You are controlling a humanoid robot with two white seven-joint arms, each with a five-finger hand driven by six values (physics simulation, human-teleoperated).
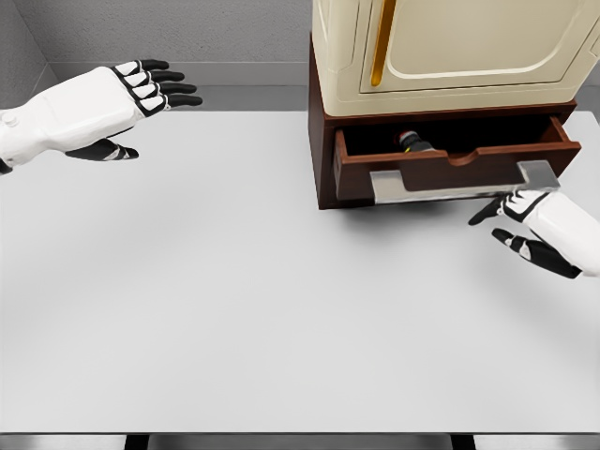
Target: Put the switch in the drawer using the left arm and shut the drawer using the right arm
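I see the switch [413, 142] lying inside the open drawer [450, 167], my left hand [112, 108] raised over the tabletop [234, 300], fingers released, my right hand [539, 225] just below the drawer front, fingers loose, holding nothing

A wide pale grey bench [244, 309] spreads beneath and between my hands. Up ahead of my right hand a cream cabinet [450, 47] with a yellow handle [378, 52] stands on a dark brown base [323, 159].

The left hand [141, 94] is held flat with fingers extended; the right hand [534, 230] is held low, fingers loosely spread.
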